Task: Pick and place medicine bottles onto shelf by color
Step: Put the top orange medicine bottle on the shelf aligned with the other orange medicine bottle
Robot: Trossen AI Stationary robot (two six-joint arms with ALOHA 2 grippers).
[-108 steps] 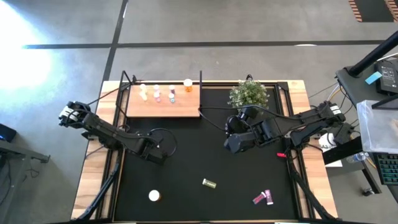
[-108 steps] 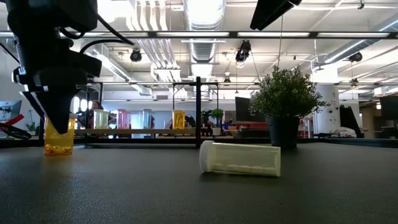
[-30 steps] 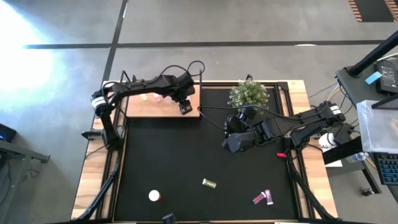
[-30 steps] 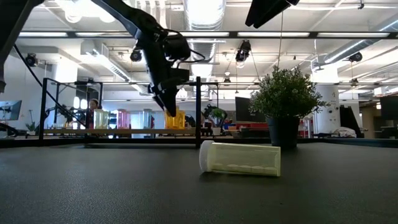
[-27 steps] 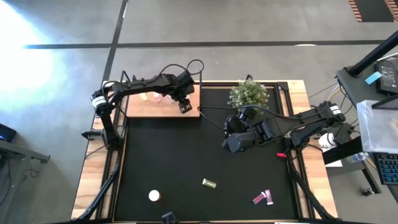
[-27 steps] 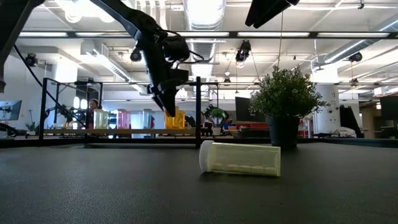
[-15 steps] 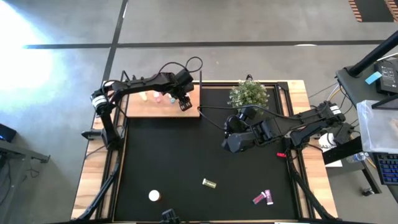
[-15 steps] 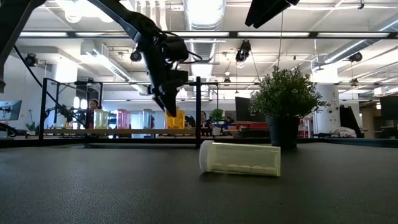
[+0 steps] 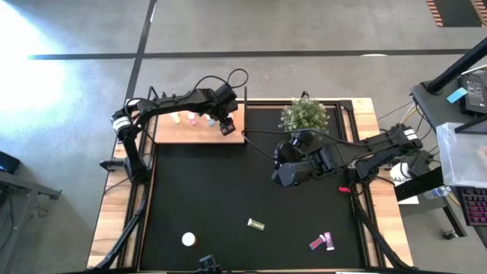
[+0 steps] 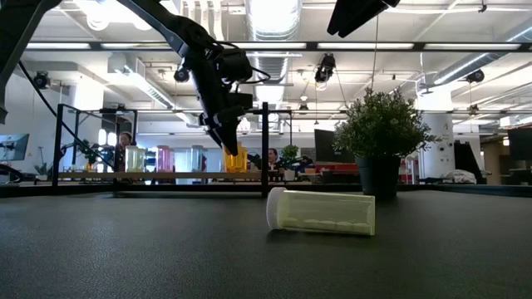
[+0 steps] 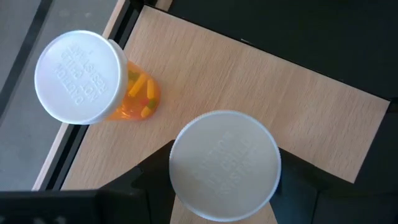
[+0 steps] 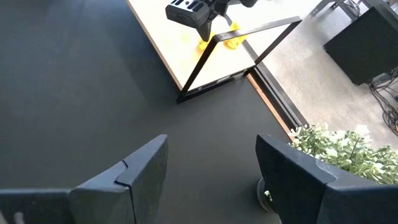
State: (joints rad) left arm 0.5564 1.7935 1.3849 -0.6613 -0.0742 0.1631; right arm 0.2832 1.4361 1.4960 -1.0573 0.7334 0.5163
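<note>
Two dark robot arms share a table covered by a black mat (image 9: 228, 190). The left gripper (image 9: 226, 126) hangs over the near right corner of the shelf (image 9: 183, 133), a light-wood board at the table's far left. Its jaws pinch a white-capped orange bottle (image 11: 224, 165), seen from directly above by the wrist camera, just beside a second orange bottle (image 11: 87, 81) already standing on the board. From table height the held bottle (image 10: 236, 158) looks close to the board, though whether it touches cannot be told.

Over the last second the left gripper has stayed practically still, its grip unchanged. A few seconds earlier this arm was low over the mat's left side with the bottle; now it reaches across the shelf. That suggests the orange bottle is about to be set down next to its colour match, with release not yet done.

Several pale and pink bottles (image 9: 190, 117) stand in a row further left on the shelf. Waiting on the mat are a yellowish bottle (image 9: 256, 224) lying on its side, an upright white-capped one (image 9: 188, 240) and a pink pair (image 9: 321, 242).

The right gripper (image 12: 211, 171) waits mid-table near a green plant (image 9: 303, 114), jaws spread and empty, unmoved throughout.
</note>
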